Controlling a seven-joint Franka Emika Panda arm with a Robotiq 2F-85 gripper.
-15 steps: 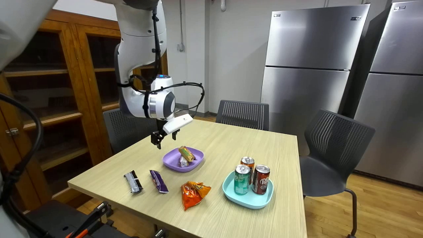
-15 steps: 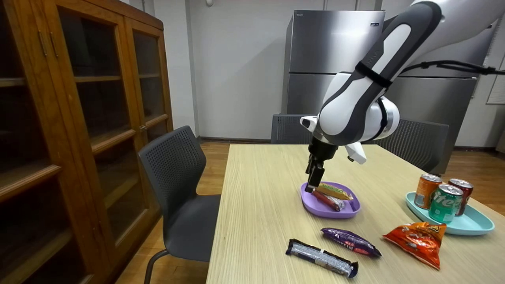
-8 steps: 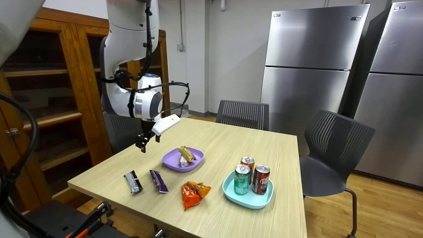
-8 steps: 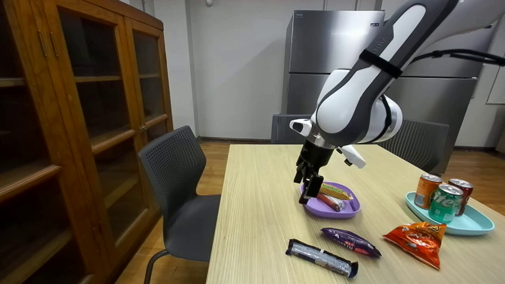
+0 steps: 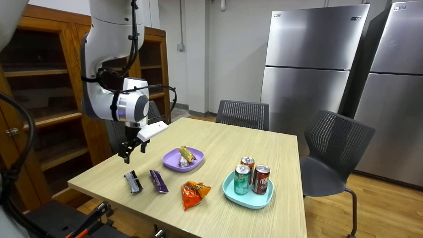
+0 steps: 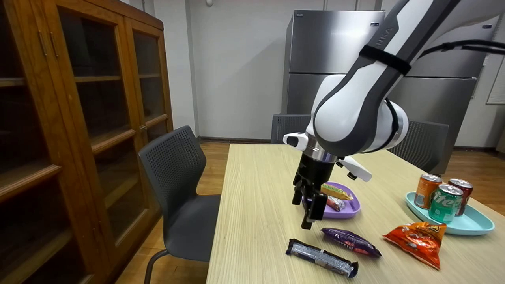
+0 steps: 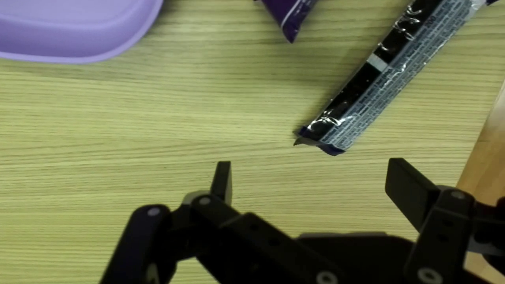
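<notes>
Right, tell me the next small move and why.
I'd probably shift the open fingers forward over the black-and-grey wrapped bar. They hold nothing, and in the wrist view the bar's near end lies just ahead of the gap between them, not yet inside it.

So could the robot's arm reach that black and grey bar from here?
Probably yes: the open, empty claw hangs above the table near the black and grey bar, and the wrist view shows nothing between them. It would likely need to shift and drop.
</notes>
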